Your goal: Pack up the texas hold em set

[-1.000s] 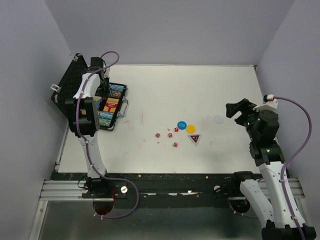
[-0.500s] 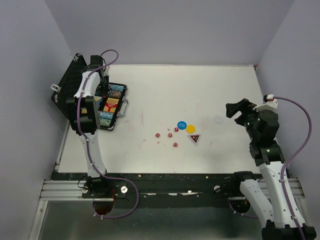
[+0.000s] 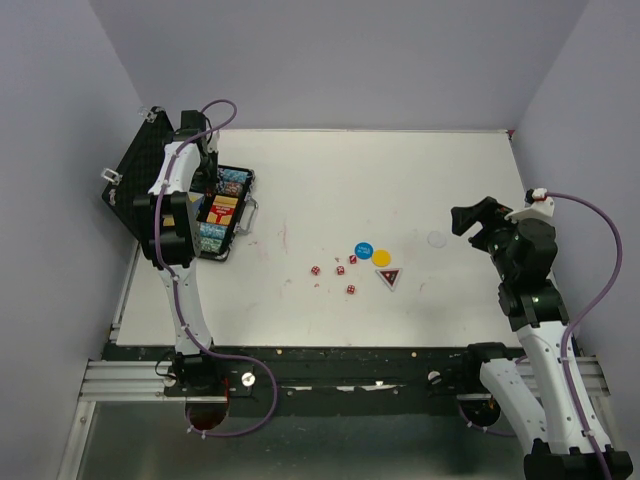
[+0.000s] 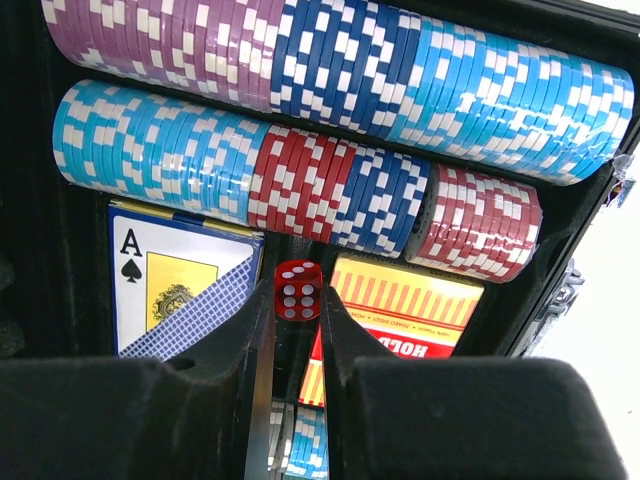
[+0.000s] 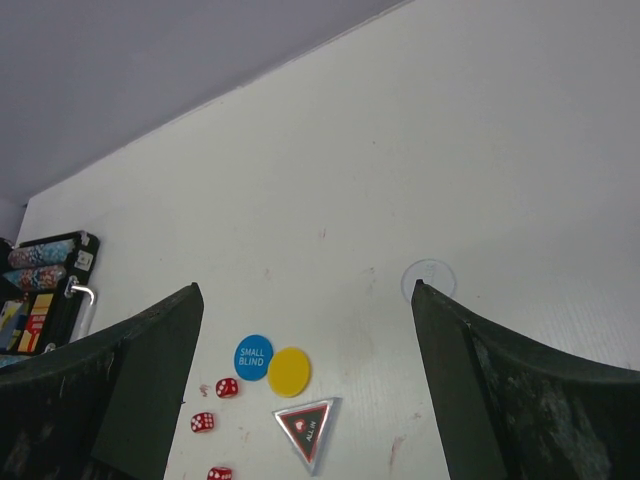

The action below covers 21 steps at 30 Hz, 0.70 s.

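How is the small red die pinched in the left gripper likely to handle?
The red die looks hard and rigid, so the left gripper pinching its flat faces probably holds firmly. Small, light-looking and round-cornered, it may bounce or tumble once dropped into the case.

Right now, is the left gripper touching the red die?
Touching. The left wrist view shows the left gripper pinching the red die on both sides.

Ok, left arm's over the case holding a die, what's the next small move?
Probably open the left gripper to drop the red die: it's pinched right above the gap between the two card decks in the case.
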Tool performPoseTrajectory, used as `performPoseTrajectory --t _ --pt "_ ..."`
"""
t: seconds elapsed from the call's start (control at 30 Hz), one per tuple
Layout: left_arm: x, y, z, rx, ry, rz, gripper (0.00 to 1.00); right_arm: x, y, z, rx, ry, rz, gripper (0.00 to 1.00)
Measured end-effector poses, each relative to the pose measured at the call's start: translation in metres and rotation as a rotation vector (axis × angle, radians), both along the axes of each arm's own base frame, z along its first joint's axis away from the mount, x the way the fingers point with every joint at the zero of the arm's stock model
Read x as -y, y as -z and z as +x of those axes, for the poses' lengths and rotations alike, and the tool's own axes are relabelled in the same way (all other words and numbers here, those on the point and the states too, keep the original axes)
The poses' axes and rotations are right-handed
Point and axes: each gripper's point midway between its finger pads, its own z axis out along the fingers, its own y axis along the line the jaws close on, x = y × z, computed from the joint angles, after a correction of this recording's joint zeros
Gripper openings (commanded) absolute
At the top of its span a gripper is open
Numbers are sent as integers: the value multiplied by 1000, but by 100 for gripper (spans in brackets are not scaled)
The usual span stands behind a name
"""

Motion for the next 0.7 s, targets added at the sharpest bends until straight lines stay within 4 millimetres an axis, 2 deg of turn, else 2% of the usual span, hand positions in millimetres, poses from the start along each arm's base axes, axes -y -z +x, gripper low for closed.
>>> performPoseTrajectory --t 0.27,0.7 --pt "0 0 -1 -5 0 -1 42 0 1 0 -3 0 0 93" --pt "0 0 -1 -5 -1 -1 44 0 1 1 -5 0 -1 93"
